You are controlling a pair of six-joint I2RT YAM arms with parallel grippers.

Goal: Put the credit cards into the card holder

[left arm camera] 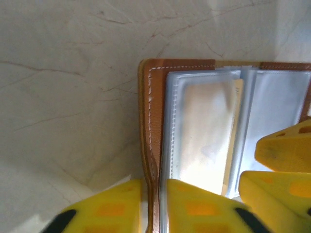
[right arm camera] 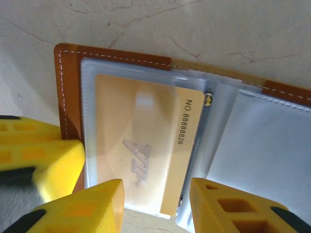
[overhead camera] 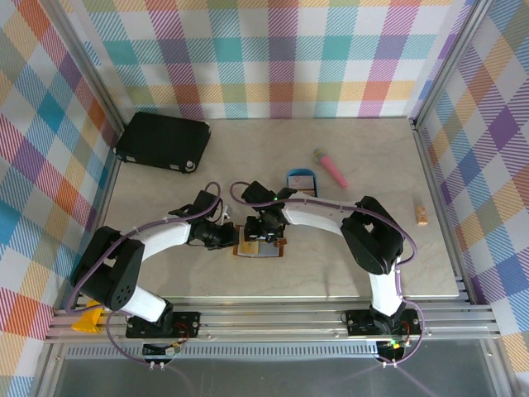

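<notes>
Plaid cloth walls (overhead camera: 273, 50) in many colours close in a pale, veined bench (overhead camera: 372, 157) on three sides. A large black case (overhead camera: 163, 141) lies in the far left corner. The two white arms reach in from the near edge and bend toward each other, the left arm (overhead camera: 157, 240) sweeping in low from the left and the right arm (overhead camera: 331, 219) folded at a raised elbow, so that their wrists meet over the middle of the bench. There the card holder (overhead camera: 260, 246) lies opened flat, brown leather cover down and clear pockets up. A pink stick (overhead camera: 331, 167) and a small blue tray (overhead camera: 300, 180) sit behind it, and a small wooden piece (overhead camera: 422, 215) lies near the right edge. A gold card (right arm camera: 146, 145) sits in the holder's left pocket, one end sticking out. The right gripper (right arm camera: 155, 204) hovers with its fingers partly open over that card end, gripping nothing. The left gripper (left arm camera: 154, 206) has its fingers (left arm camera: 104, 211) slightly parted, straddling the holder's stitched left edge.
</notes>
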